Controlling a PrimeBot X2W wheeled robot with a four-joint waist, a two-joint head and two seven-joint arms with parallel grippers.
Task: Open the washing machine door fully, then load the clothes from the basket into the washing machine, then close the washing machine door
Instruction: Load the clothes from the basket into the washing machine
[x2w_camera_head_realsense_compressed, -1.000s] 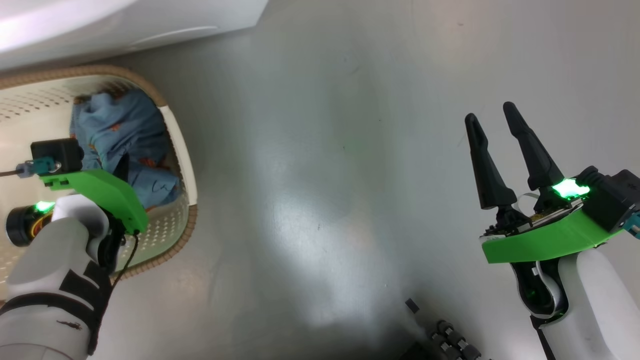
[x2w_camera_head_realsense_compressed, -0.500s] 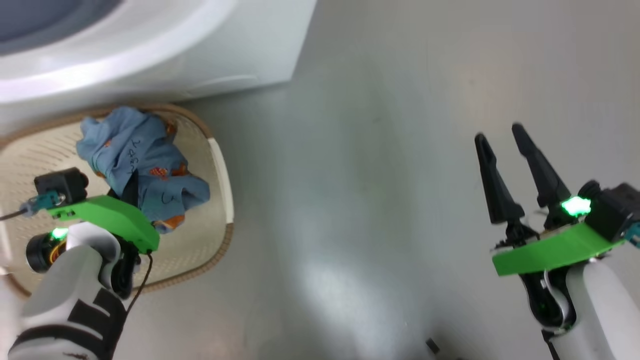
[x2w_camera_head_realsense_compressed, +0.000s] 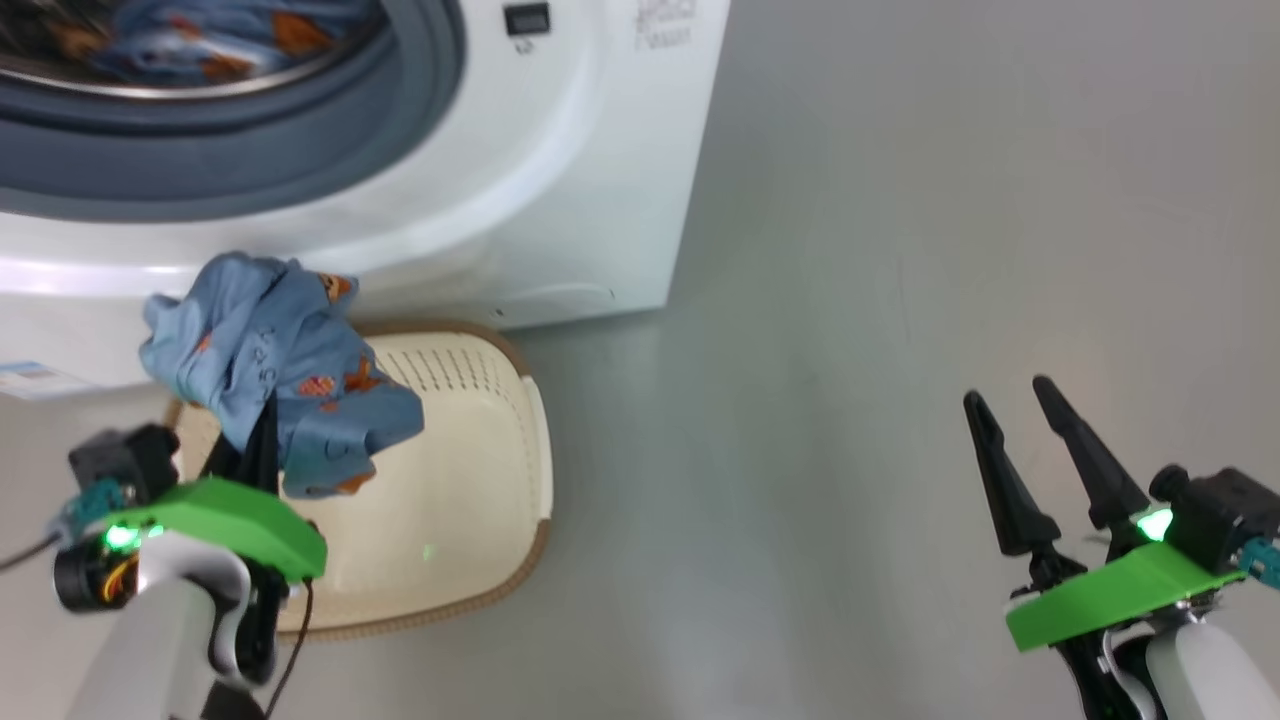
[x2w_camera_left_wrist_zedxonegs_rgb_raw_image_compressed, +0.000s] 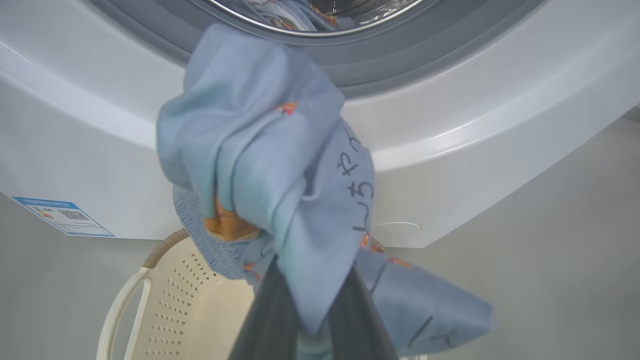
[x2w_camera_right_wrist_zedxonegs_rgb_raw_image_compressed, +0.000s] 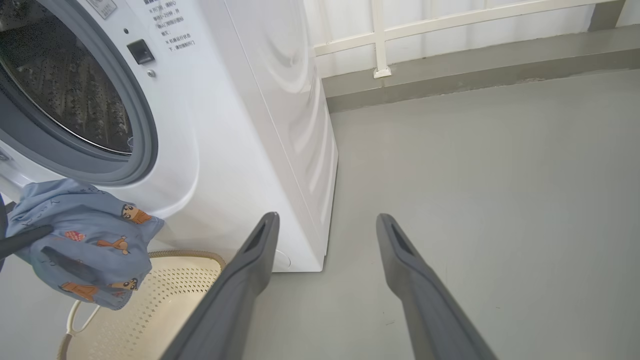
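- a second ago the left gripper (x2w_camera_head_realsense_compressed: 262, 445) was down in the basket (x2w_camera_head_realsense_compressed: 538, 430) with its fingers buried in the pile. now it's up and out, and the light blue bear-print garment (x2w_camera_head_realsense_compressed: 280, 380) came up with it.
- its fingers are clenched tight on the cloth. in the left wrist view the two dark fingers nearly meet at the bottom, with fabric bunched out over them.
- the garment now hangs above the back end of the basket, in front of the washing machine (x2w_camera_head_realsense_compressed: 570, 150) and just below the grey-blue gasket (x2w_camera_head_realsense_compressed: 300, 170). it's not in the drum (x2w_camera_right_wrist_zedxonegs_rgb_raw_image_compressed: 75, 95) yet.
- heads up: the head camera tipped up too, so the washer sliding into view is the camera moving, not the machine.
- the drum mouth is open, and more bear-print clothes (x2w_camera_head_realsense_compressed: 190, 35) are already lying inside.
- the part of the basket i can see is bare plastic, so my guess is this is the last piece or close to it.
- the right gripper (x2w_camera_head_realsense_compressed: 1006, 400) hasn't changed. its fingers are spread wide and holding nothing, over the grey floor (x2w_camera_head_realsense_compressed: 850, 300), well off to the right of the machine.
- so the pick worked. next i'd say lift it over the gasket lip and push it in. the low-hanging flap looks like it could catch on the rubber.
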